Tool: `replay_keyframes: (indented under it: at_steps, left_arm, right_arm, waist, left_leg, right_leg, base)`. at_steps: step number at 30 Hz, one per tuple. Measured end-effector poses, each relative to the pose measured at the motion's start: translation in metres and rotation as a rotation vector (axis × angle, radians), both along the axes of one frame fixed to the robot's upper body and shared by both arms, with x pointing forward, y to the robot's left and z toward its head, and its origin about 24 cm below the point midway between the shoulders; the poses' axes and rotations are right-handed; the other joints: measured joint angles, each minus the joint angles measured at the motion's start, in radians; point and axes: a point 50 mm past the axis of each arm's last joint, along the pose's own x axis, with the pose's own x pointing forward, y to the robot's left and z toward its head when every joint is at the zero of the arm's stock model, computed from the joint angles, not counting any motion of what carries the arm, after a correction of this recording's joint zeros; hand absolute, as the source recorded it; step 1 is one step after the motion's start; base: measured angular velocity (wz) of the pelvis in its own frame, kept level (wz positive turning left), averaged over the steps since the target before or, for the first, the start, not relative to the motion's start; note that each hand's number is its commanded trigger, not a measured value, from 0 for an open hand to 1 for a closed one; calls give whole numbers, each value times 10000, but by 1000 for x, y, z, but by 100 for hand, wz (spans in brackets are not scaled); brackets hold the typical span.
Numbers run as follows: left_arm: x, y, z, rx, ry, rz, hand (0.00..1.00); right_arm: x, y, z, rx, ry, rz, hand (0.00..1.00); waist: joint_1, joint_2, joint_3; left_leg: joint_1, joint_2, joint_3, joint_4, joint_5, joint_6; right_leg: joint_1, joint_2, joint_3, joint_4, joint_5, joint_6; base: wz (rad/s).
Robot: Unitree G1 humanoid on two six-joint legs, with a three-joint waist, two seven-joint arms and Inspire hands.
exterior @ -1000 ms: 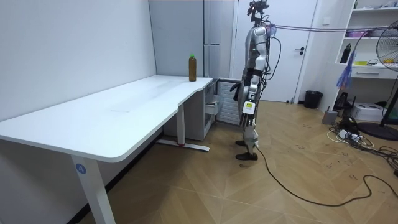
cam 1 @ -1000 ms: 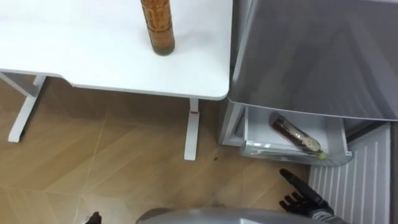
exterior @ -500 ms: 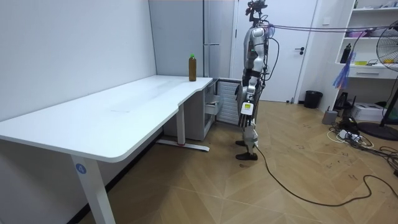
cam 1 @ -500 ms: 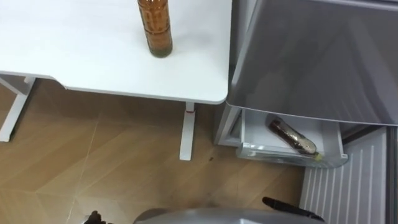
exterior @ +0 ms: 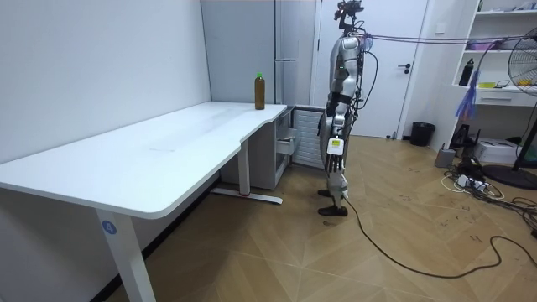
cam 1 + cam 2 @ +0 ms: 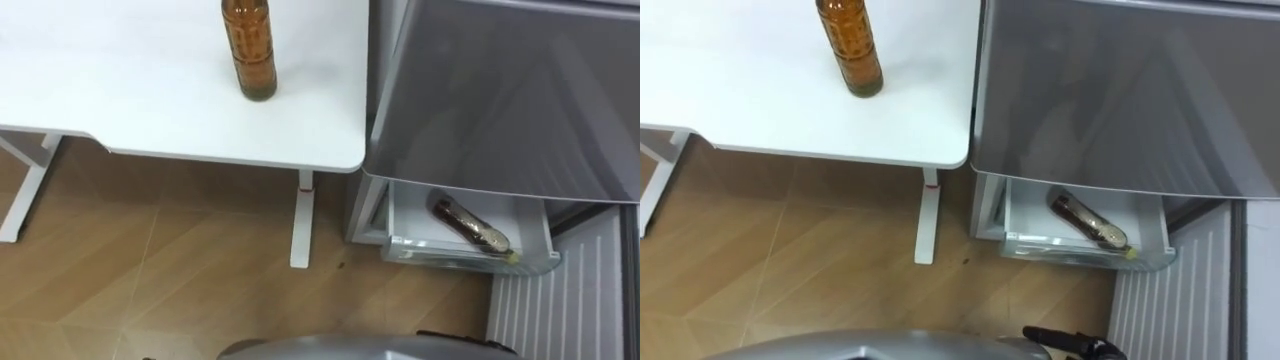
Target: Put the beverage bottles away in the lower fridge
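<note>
Facing the table (image 6: 120, 90), you see the upright bottle (image 6: 250, 50) at upper centre-left, well up-left of your right hand (image 6: 1070, 343) at the bottom edge, its grip impossible to tell; a second bottle (image 6: 470, 222) lies in the fridge drawer (image 6: 440, 247).

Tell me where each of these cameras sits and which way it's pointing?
Left eye view: on the robot's head, looking down at the white table, the standing bottle and the open fridge drawer holding a lying bottle; its chest shows at the bottom edge.
Right eye view: just beside it, same scene; the right robot hand shows at the bottom edge.
Room view: across the room, looking along the table at the whole robot standing by the fridge.
All three share the table and standing bottle.
</note>
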Motion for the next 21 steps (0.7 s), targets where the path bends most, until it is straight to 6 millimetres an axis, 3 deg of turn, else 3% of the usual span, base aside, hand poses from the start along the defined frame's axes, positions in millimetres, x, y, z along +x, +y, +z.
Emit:
replay_keyframes:
  at_steps: [12, 17, 21]
  left_arm:
    - [32, 15, 9, 962, -2695, 5306, 0]
    - [75, 34, 35, 2020, -5321, 6101, 0]
    - [98, 41, 54, 2770, -6624, 6161, 0]
  right_arm:
    - [0, -2, 0, -122, 55, 136, 0]
    - [1, -6, 2, -331, -39, 310, 0]
    - [-6, -9, 2, -509, -218, 29, 0]
  waist:
    - [4, 8, -21]
    - [6, 104, -42]
    - [22, 201, -47]
  left_leg:
    - [266, 6, 29, -119, -40, -5]
    - [275, 15, 43, -134, -39, -6]
    - [277, 27, 48, -178, -43, -12]
  right_leg:
    - [232, 77, 286, -106, -7, 1]
    - [216, 90, 318, -77, 0, -9]
    - [191, 110, 342, -81, 2, -13]
  base:
    - [0]
    - [-1]
    - [-1]
